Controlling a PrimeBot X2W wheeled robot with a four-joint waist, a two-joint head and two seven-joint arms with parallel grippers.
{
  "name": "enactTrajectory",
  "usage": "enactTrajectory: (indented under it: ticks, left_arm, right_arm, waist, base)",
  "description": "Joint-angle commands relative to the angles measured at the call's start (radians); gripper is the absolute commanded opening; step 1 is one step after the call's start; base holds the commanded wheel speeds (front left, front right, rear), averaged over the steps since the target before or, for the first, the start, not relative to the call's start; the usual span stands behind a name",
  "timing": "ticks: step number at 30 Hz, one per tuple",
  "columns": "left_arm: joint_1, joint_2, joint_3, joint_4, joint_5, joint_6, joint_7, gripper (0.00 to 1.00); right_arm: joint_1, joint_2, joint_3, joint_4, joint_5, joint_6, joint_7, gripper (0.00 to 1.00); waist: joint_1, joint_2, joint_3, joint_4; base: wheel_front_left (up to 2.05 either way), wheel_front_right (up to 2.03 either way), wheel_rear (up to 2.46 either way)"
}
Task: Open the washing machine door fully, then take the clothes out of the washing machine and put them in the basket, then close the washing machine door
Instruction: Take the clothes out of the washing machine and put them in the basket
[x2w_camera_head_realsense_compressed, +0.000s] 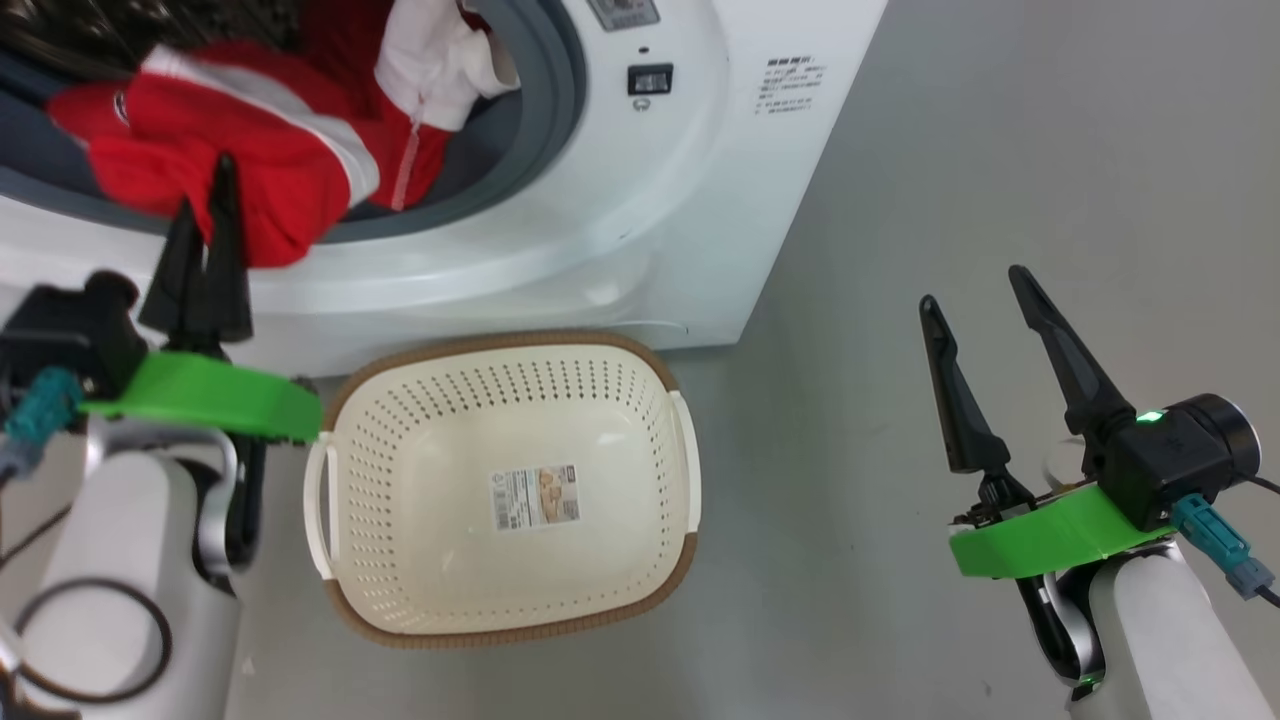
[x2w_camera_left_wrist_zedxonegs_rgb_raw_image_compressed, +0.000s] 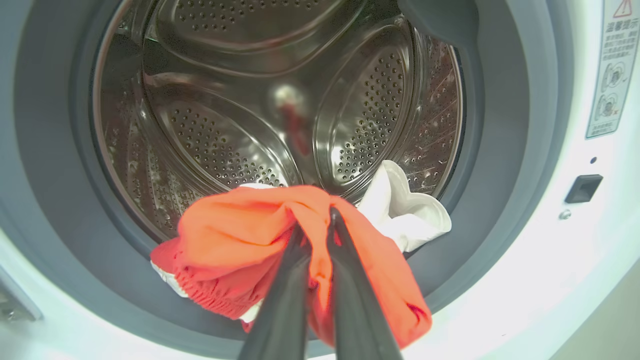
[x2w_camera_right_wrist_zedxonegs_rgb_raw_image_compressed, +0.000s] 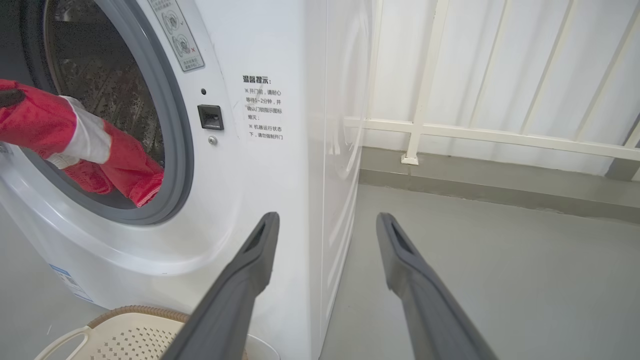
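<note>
A fold of the red clothes is being pinched by the left claw, its two fingers being pressed tight together on the cloth at the mouth of the washing machine. The bundle is being draped over the grey rubber ring, half out of the drum, with a white panel lying to one side. The right claw is being held released, fingers spread wide over the floor, well apart from the load and grasping nothing. The basket is being shown empty just in front of the machine, below the opening and to the right of the left claw in the head view, its long side running across that view. The coming move is being judged as a pull back and down, then a short carry rightward over the brown rim, the left arm being by far the nearer
</note>
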Motion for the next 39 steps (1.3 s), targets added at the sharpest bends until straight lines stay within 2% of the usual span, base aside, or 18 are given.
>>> enactTrajectory:
  ticks: [1,14,27,33,39]
  left_arm:
    - [0.037,0.030,0.040,-0.052,0.016,-0.009,-0.009,0.00]
    - [0.219,-0.019,0.077,-0.196,0.048,-0.013,-0.009,0.00]
    - [0.364,-0.061,0.054,-0.309,0.074,0.015,-0.009,0.00]
    - [0.396,-0.078,0.037,-0.293,0.051,0.011,0.004,0.00]
    - [0.374,-0.086,0.021,-0.203,0.043,-0.006,-0.001,0.00]
  right_arm:
    - [0.019,0.000,0.018,-0.019,0.011,0.005,-0.006,1.00]
    - [0.062,0.000,0.002,-0.027,0.020,0.005,-0.006,1.00]
    - [0.112,0.000,-0.013,-0.044,0.030,0.005,-0.006,1.00]
    - [0.113,0.000,-0.015,-0.046,0.036,0.005,-0.006,1.00]
    - [0.108,0.000,-0.006,-0.049,0.036,0.005,-0.006,1.00]
  waist:
    - [0.0000,0.0000,-0.034,0.004]
    - [0.0000,0.0000,-0.132,0.003]
    - [0.0000,0.0000,-0.183,0.007]
    - [0.0000,0.0000,-0.182,0.015]
    - [0.0000,0.0000,-0.166,0.028]
  base:
    - [0.00,0.00,0.00]
    - [0.00,0.00,0.00]
    - [0.00,0.00,0.00]
    - [0.00,0.00,0.00]
    - [0.00,0.00,0.00]
